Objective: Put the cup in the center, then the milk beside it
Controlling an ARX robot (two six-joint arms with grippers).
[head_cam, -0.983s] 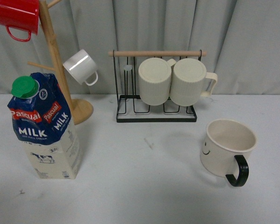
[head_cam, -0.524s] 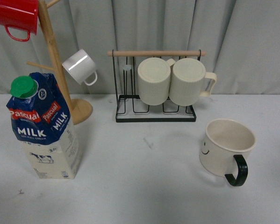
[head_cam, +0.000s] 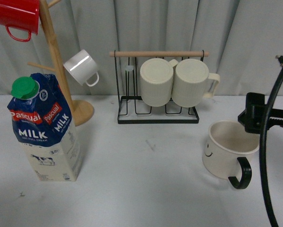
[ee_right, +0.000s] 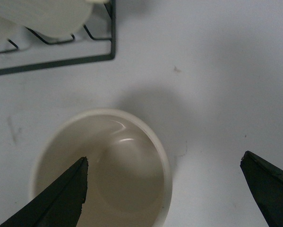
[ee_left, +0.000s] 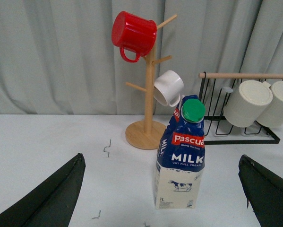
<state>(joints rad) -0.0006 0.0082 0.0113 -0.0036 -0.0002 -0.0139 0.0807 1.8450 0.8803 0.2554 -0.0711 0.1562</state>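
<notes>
Right gripper (ee_right: 164, 160) has arrived, spread above the cup (head_cam: 224, 153)

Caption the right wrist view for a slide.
Open right gripper poised over the empty cup, straddling its rim.

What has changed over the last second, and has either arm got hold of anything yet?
The right gripper has come into the front view from the right. It now hovers open over the cup, with one finger above its mouth, and grips nothing. The cup, the milk carton, the mug tree and the wire rack have stayed where they were.
</notes>
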